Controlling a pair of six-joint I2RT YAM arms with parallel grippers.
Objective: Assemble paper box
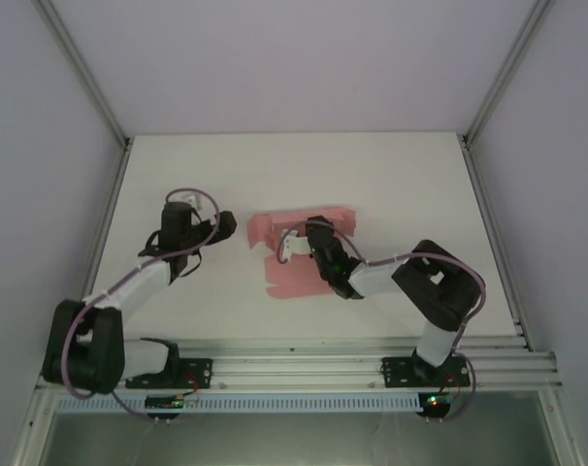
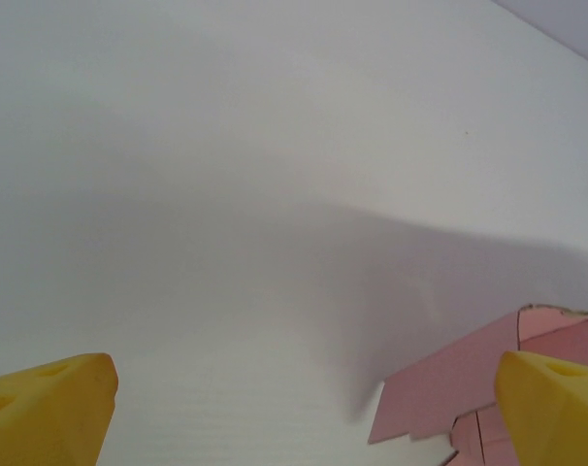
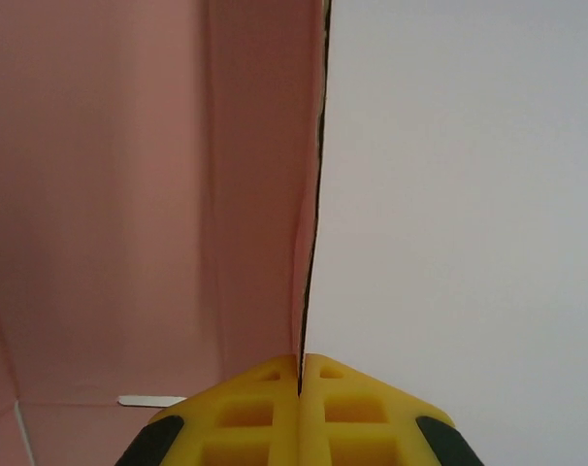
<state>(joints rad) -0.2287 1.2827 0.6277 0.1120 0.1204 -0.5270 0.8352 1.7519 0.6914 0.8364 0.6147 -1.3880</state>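
Note:
The paper box [image 1: 299, 254] is a pink die-cut sheet lying near the middle of the white table, partly folded. My right gripper [image 1: 313, 250] sits over its middle; in the right wrist view its yellow fingers [image 3: 265, 413] are shut on a raised pink panel [image 3: 255, 175], whose thin edge runs straight up from between them. My left gripper [image 1: 209, 236] hovers just left of the sheet, open and empty. In the left wrist view its yellow fingertips [image 2: 51, 403] stand far apart, with a corner of the paper box [image 2: 469, 379] at lower right.
The white table [image 1: 391, 184] stretches back to grey walls. Metal frame posts [image 1: 105, 194] run along both side edges. An aluminium rail [image 1: 304, 364] with the arm bases lines the near edge.

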